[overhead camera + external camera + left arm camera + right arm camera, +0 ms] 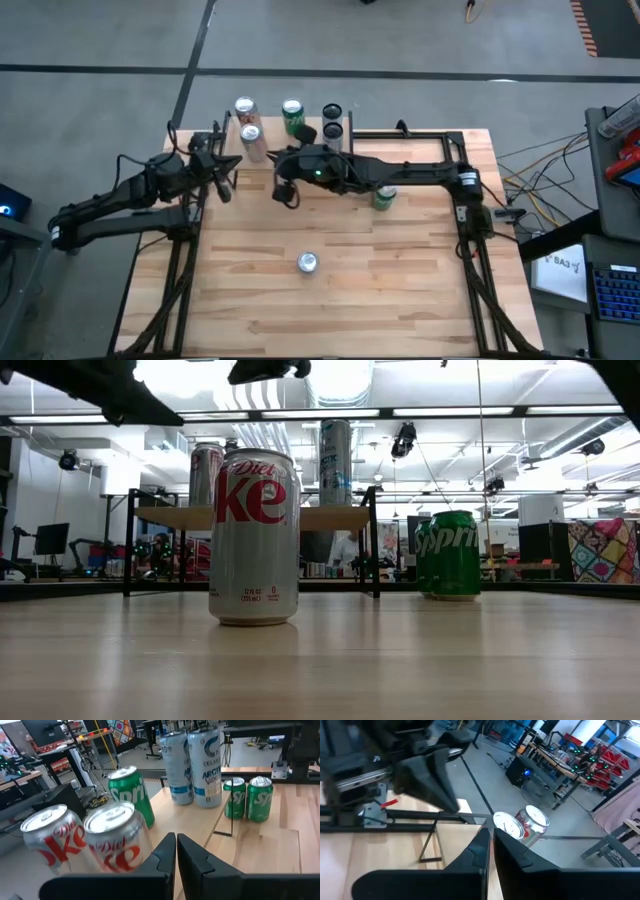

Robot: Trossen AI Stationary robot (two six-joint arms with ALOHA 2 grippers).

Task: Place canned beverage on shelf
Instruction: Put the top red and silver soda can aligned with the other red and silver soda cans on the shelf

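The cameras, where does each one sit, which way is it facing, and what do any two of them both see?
High view: overhead, straight down on the table; left gripper and right gripper both show.
Low view: tabletop height, level across to the shelf; nearest is the Diet Coke can; only dark arm parts at top.
Left wrist view: past its shut fingers toward cans on the shelf.
Right wrist view: past its shut fingers toward two cans.
Shared: high and low views both show the lone Diet Coke can.
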